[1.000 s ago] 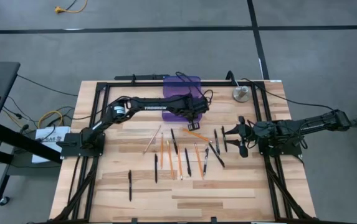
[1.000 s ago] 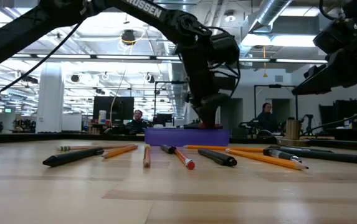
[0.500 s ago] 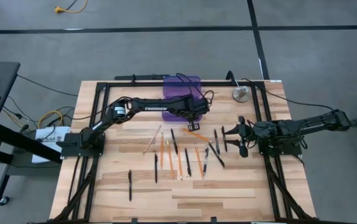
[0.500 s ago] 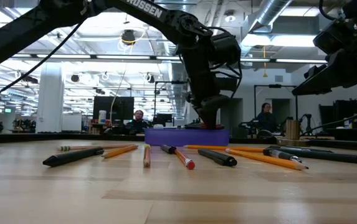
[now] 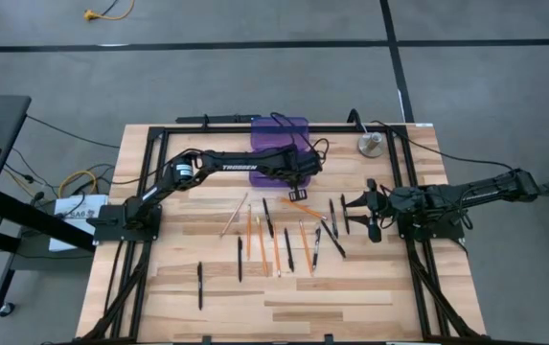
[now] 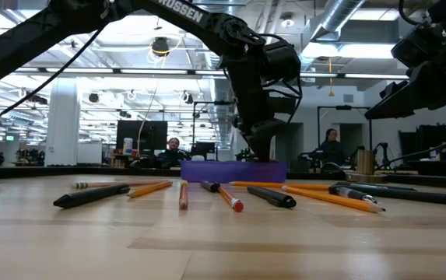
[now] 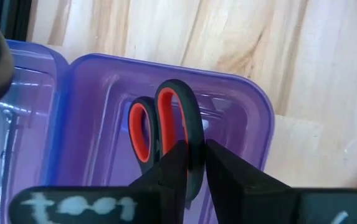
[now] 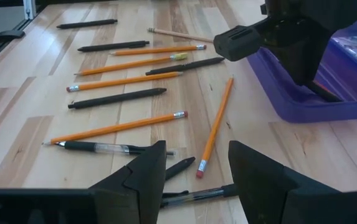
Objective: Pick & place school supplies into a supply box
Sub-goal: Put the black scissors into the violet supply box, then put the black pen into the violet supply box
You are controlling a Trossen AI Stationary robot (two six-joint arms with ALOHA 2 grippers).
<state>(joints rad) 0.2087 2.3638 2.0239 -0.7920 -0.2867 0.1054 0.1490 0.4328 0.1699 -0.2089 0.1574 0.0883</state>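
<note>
Lying between left gripper (image 7: 194, 165) fingers, scissors (image 7: 166, 134)

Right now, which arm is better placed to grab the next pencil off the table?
Right. The right gripper is open and free, near the pens and pencils. The left gripper is over the box, fingers around the scissors.
</note>
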